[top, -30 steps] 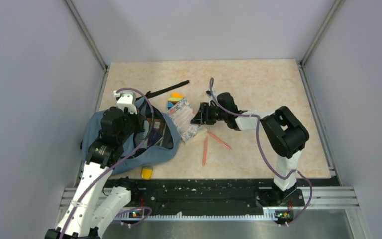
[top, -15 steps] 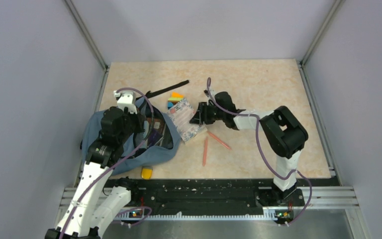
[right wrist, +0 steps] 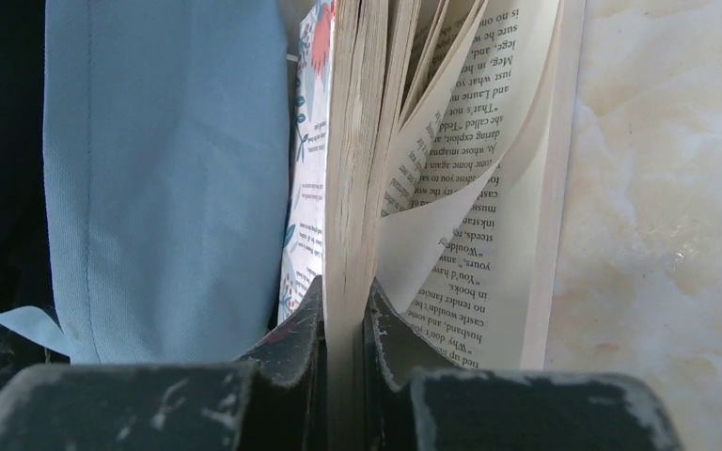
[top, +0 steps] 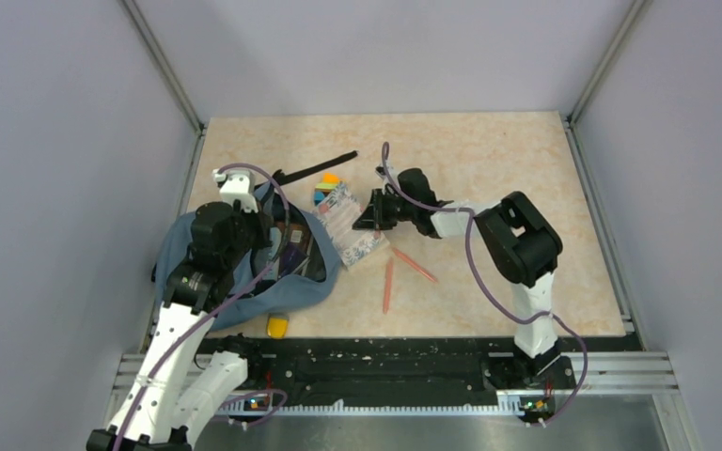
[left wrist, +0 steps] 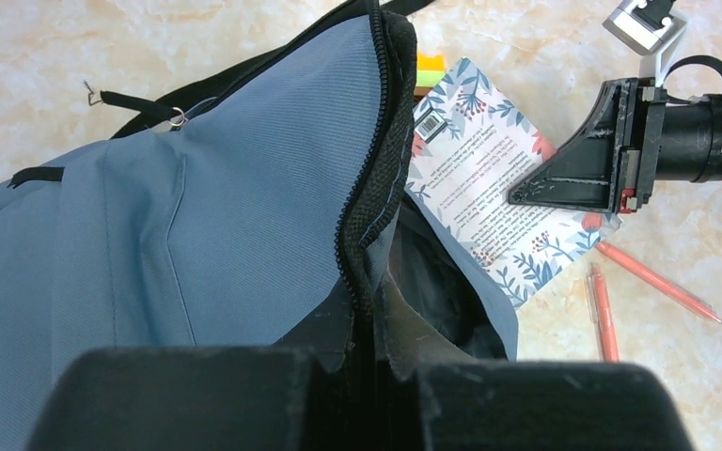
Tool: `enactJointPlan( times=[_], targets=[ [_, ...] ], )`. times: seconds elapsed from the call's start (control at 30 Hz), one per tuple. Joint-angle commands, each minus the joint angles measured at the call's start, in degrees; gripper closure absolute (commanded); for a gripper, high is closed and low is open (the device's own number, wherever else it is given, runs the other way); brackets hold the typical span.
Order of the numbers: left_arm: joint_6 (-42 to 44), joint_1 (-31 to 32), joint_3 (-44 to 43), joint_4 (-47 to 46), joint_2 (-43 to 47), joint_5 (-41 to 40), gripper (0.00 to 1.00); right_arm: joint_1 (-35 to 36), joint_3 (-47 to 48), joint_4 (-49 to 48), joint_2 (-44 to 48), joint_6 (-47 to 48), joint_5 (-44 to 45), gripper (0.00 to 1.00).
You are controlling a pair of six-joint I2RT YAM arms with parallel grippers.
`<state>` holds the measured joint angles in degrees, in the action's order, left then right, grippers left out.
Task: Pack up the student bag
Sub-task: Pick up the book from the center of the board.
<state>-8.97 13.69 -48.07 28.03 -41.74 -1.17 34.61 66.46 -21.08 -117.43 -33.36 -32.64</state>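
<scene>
1. Your left gripper (left wrist: 365,362) is closed on the black zipper trim of the student bag (left wrist: 197,216); it lifts that edge so the dark mouth gapes just beyond its fingers; the bag slumps on the bench (top: 489,160) below and around this gripper.
2. Your right gripper (right wrist: 343,310) is clamped on the page block of a floral-covered book (right wrist: 348,188); several pages and one cover fan loose to one side of it; the book's far end meets the bag's blue lip.
3. Progress, as a judgement: partway; the book is gripped but not yet inside; what already sits in the bag cannot be made out; two orange pens (top: 415,265) lie on the base side of the right gripper, a small multicoloured item (top: 327,193) lies beyond the book, and a yellow item (top: 278,326) touches the bag's near edge; all three look unpacked.
4. Room: bare bench spreads on the right gripper's outer side; ahead of it the mouth is narrow; loose pages could catch on the zipper trim.
</scene>
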Motion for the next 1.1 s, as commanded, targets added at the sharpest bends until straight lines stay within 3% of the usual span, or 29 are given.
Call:
enactJointPlan(
  times=[0.0, 0.4, 0.8, 1.07],
  targets=[
    [0.21, -0.78, 0.04, -5.76, 1.09, 0.41, 1.00, 1.07, 0.70, -3.02, 3.70, 1.66, -0.07, 1.00],
    [-1.33, -1.04, 0.52, -5.64, 2.50, 5.15, 1.00, 0.99, -5.79, 4.86, 21.97, 8.06, 9.32, 1.00],
    [-1.13, -1.04, 0.73, -5.77, 5.05, 4.69, 1.00, 1.07, -9.98, 6.67, 33.79, 8.16, 6.90, 1.00],
    [-1.28, -1.04, 0.69, -5.71, 5.21, 5.04, 1.00, 5.14, -6.89, 7.14, 34.31, 6.59, 4.60, 1.00]
  ],
)
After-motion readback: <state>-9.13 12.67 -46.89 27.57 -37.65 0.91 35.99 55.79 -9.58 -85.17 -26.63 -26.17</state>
